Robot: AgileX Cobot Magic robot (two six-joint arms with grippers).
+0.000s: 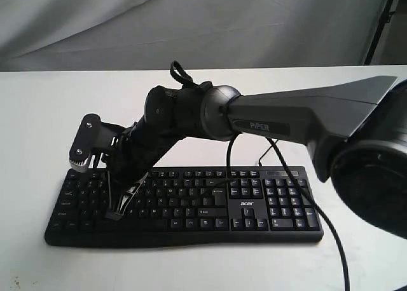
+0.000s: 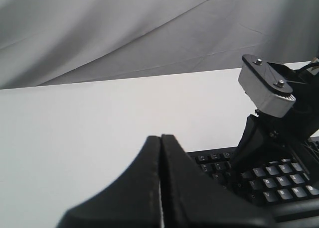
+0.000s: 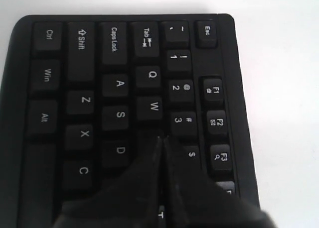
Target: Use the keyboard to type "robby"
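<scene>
The black keyboard (image 1: 191,202) with a white acer logo lies on the white table. My right arm reaches across it to its left part. Its right gripper (image 1: 115,212) is shut with nothing held, tip down on the left letter keys. In the right wrist view the right gripper (image 3: 162,139) has its tip just past the W key (image 3: 154,106), beside the 3 and 4 keys; the key under it is hidden. The keyboard (image 3: 119,83) fills most of that view. My left gripper (image 2: 160,138) is shut and empty, off the keyboard's (image 2: 279,180) left end. It does not show in the exterior view.
A black arm cable (image 1: 299,183) hangs over the number pad and runs off the table's front. The right arm's wrist (image 2: 266,86) stands close to the left gripper. A grey cloth (image 1: 191,24) hangs behind the white table (image 1: 51,113).
</scene>
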